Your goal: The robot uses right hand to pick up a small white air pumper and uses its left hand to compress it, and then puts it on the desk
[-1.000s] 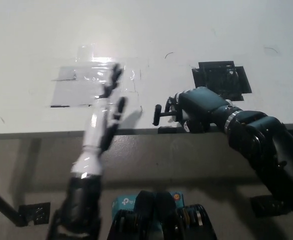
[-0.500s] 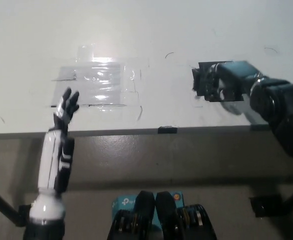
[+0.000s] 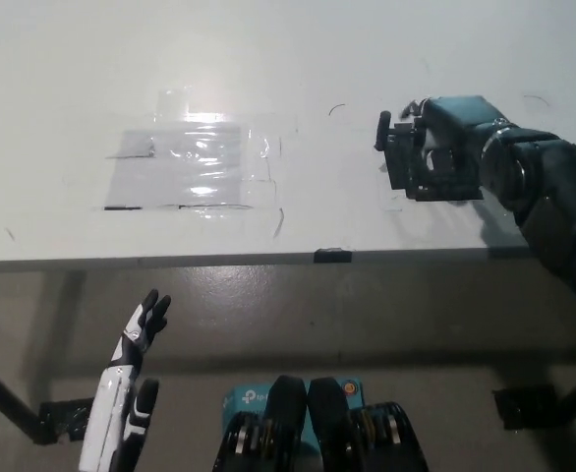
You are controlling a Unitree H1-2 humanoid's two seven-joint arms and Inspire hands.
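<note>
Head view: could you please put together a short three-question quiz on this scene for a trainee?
1. True or false: the white left robot hand rests on the desk.
2. Where is the black right robot hand? A: over the right part of the desk. B: on the clear taped sheet. C: down by the floor.
3. Fill in: the fingers of the white left robot hand are spread ____.

Key: 1 false, it hangs below the desk's front edge; 2 A; 3 apart.

No readable text or labels except "tp" on the teal box
</note>
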